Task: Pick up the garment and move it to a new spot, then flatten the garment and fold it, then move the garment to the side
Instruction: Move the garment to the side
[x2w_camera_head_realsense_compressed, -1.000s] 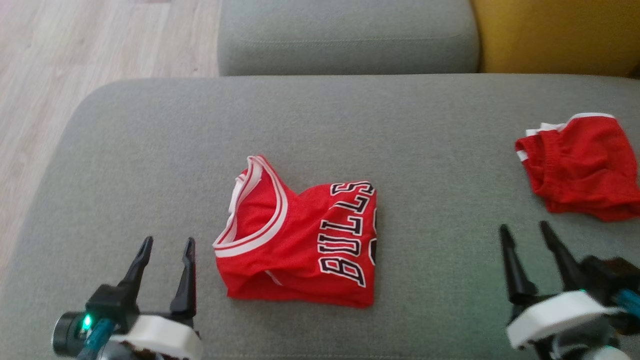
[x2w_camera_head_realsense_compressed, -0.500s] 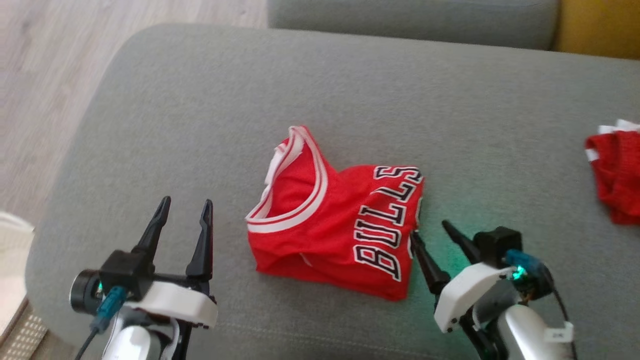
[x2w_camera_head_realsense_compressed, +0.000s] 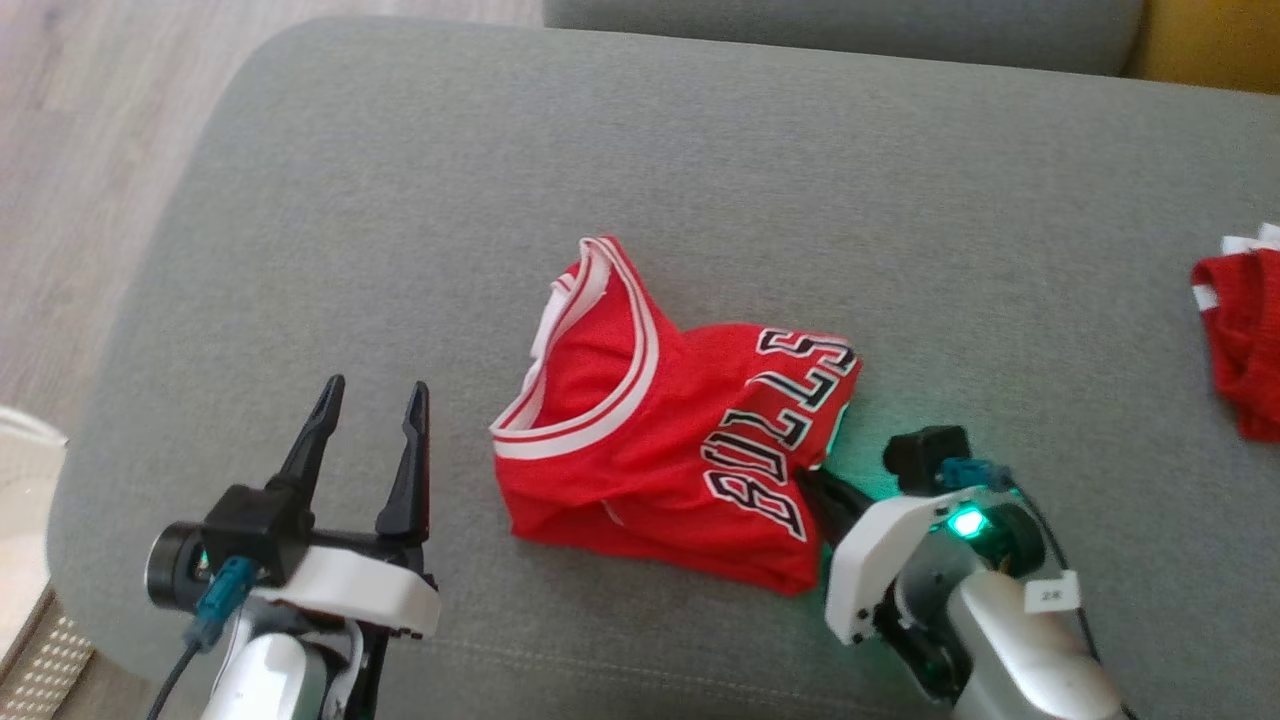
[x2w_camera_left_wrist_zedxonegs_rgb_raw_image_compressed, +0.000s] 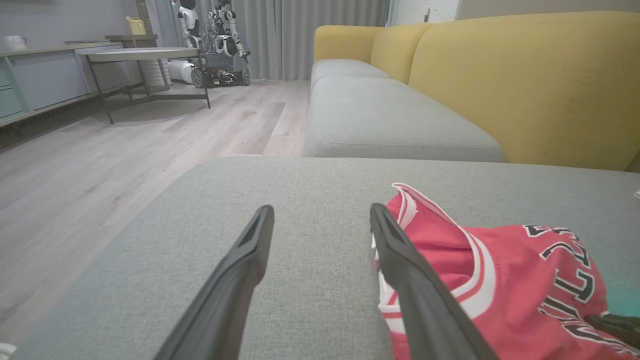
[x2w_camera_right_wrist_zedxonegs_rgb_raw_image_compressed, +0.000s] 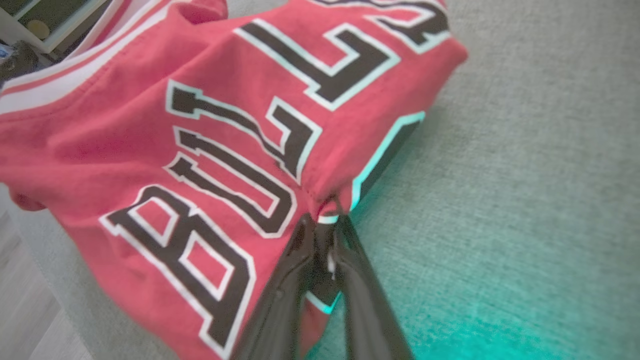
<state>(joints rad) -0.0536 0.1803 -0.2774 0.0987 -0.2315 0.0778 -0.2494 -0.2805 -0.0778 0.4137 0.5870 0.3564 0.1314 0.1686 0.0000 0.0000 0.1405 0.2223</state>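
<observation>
Grey upholstery makes up the work surface: a broad grey cushion (x2w_camera_head_realsense_compressed: 700, 150) with wooden floor (x2w_camera_head_realsense_compressed: 80, 150) off its left end and a yellow sofa back (x2w_camera_left_wrist_zedxonegs_rgb_raw_image_compressed: 525, 85) beyond it. A red jersey (x2w_camera_head_realsense_compressed: 640, 450) lies near the middle of the cushion as a compact, roughly folded bundle. Its white-trimmed neckline is towards the robot's left, and its black lettering runs near-to-far along the right-hand edge. The right end effector (x2w_camera_right_wrist_zedxonegs_rgb_raw_image_compressed: 325, 220) is at that lettered edge, its two dark fingers drawn narrow and pinching a small gather of fabric where the edge meets the cushion. The rest of the jersey spreads away from the pinch towards the left and slightly ahead. The left end effector (x2w_camera_head_realsense_compressed: 376, 385) is spread wide and holds nothing. It hovers just above the cushion on the neckline side, near the jersey but apart from it. The right arm is therefore the one engaged, and I judge that any pull will act from the right edge, with the bundle trailing leftward behind the grip. A second red garment (x2w_camera_head_realsense_compressed: 1240, 330) lies well apart at the cushion's far right, which looks like the likely side for setting things down.
</observation>
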